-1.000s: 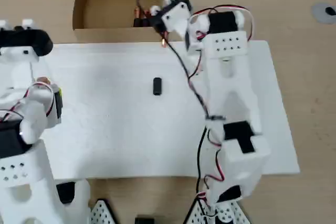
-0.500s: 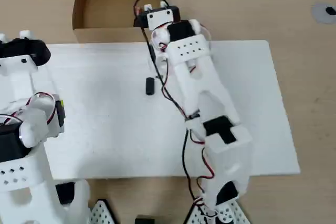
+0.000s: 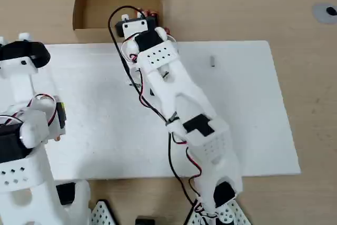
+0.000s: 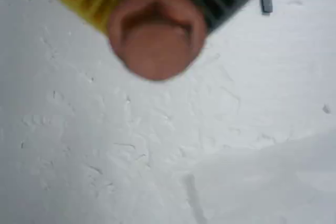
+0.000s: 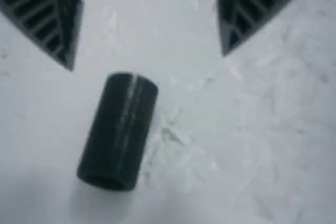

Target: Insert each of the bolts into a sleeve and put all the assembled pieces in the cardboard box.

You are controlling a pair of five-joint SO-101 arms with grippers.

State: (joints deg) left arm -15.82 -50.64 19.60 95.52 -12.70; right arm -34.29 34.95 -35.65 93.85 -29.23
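**Sleeve under spread right end effector, bolt pinched by left**

Seen from the high view, the right arm (image 3: pixel 179 98) runs from its base at 6 o'clock in one long diagonal toward 11 o'clock. Its wrist sits over the far edge of the white mat (image 3: pixel 95 109), just short of the cardboard box (image 3: pixel 80 9) at 11 o'clock. The right end effector (image 5: pixel 147 56) hangs with its fingers spread wide. The black sleeve (image 5: pixel 118 129) lies on its side on the mat near the fingertips, touching neither. The left arm (image 3: pixel 26 125) is folded at 8 o'clock. The left end effector (image 4: pixel 157 27) pinches a copper-coloured bolt (image 4: pixel 156 51) head-out over the mat.

A second ago the right wrist was at the box's near right corner, at 12 o'clock. It has since swung toward 11 o'clock, and the arm now covers the mid-mat spot where the sleeve lay in plain sight. A small grey piece (image 3: pixel 212 60) on the mat at 1 o'clock has come into view. The left arm has scarcely shifted.
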